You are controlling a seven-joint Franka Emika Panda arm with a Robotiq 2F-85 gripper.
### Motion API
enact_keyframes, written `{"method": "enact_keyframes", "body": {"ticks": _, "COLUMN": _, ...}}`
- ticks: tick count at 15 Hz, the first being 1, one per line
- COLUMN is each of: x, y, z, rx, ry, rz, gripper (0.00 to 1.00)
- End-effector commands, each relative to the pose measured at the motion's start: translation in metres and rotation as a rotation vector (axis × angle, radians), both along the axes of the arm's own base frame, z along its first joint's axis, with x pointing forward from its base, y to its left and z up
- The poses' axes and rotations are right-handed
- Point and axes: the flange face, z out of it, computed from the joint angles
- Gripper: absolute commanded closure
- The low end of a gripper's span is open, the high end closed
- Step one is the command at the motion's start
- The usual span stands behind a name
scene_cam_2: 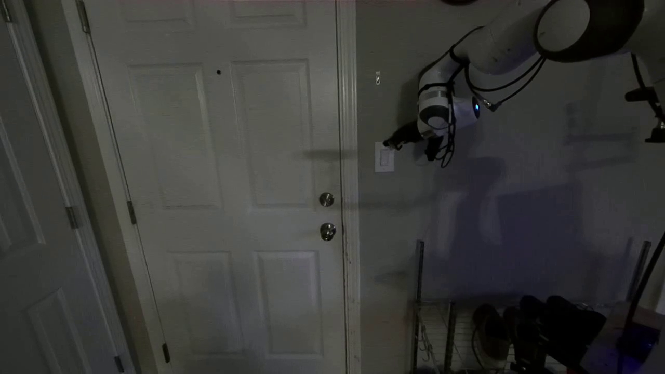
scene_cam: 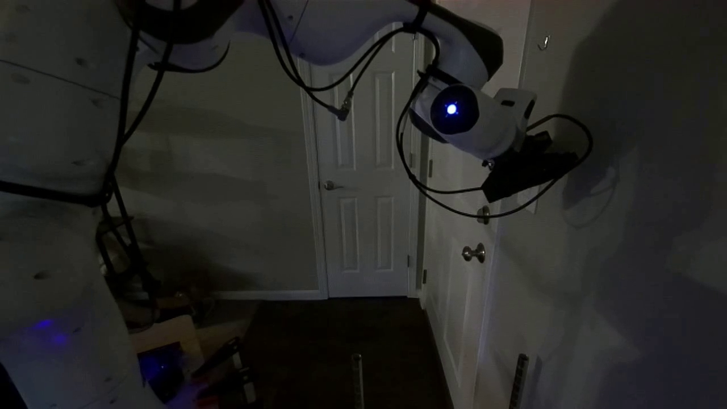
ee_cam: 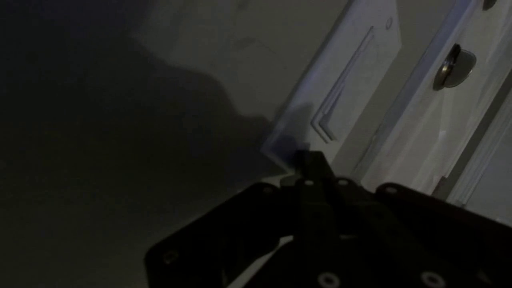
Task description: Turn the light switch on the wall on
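The light switch [scene_cam_2: 384, 158] is a white upright plate with a rectangular rocker on the pale grey wall [scene_cam_2: 384, 218], right of the door frame. In the wrist view the light switch [ee_cam: 352, 80] lies slanted, with its rocker in plain sight. In an exterior view only a sliver of the light switch [scene_cam: 531, 200] shows behind the arm. My gripper [scene_cam_2: 391, 145] is at the plate's upper edge, above the rocker. In the wrist view the gripper's fingers [ee_cam: 310, 162] are together, with nothing between them, and overlap the near end of the plate. I cannot tell whether they touch it.
A white panelled door [scene_cam_2: 275, 228] with a knob [scene_cam_2: 328, 231] and deadbolt [scene_cam_2: 326, 199] stands beside the switch. A small hook [scene_cam_2: 377, 78] is on the wall above. A wire rack [scene_cam_2: 434, 311] with dark items stands below. A cable loop [scene_cam: 590, 139] hangs round the wrist. The room is dim.
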Motion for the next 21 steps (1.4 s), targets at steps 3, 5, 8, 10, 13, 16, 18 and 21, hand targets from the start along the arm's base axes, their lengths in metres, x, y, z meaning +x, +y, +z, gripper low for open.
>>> {"method": "enact_keyframes", "body": {"ticks": 3, "x": -0.006, "y": 0.008, "z": -0.027, "rx": -0.019, "ry": 0.063, "rz": -0.022, "gripper": 0.98}}
{"method": "enact_keyframes", "body": {"ticks": 5, "x": -0.017, "y": 0.014, "z": -0.036, "rx": 0.025, "ry": 0.099, "rz": -0.012, "gripper": 0.98}}
{"method": "enact_keyframes", "body": {"ticks": 8, "x": -0.038, "y": 0.020, "z": -0.036, "rx": 0.059, "ry": 0.098, "rz": 0.011, "gripper": 0.98}}
{"method": "enact_keyframes", "body": {"ticks": 10, "x": -0.048, "y": 0.022, "z": -0.049, "rx": 0.072, "ry": 0.126, "rz": 0.011, "gripper": 0.98}}
{"method": "enact_keyframes", "body": {"ticks": 13, "x": -0.058, "y": 0.024, "z": -0.060, "rx": 0.083, "ry": 0.153, "rz": 0.005, "gripper": 0.98}}
{"method": "enact_keyframes", "body": {"ticks": 16, "x": -0.062, "y": 0.023, "z": -0.060, "rx": 0.082, "ry": 0.143, "rz": -0.003, "gripper": 0.98}}
{"method": "enact_keyframes", "body": {"ticks": 18, "x": -0.059, "y": 0.020, "z": -0.057, "rx": 0.083, "ry": 0.128, "rz": -0.015, "gripper": 0.98}}
{"method": "enact_keyframes", "body": {"ticks": 21, "x": -0.049, "y": 0.017, "z": -0.054, "rx": 0.090, "ry": 0.116, "rz": -0.036, "gripper": 0.98}}
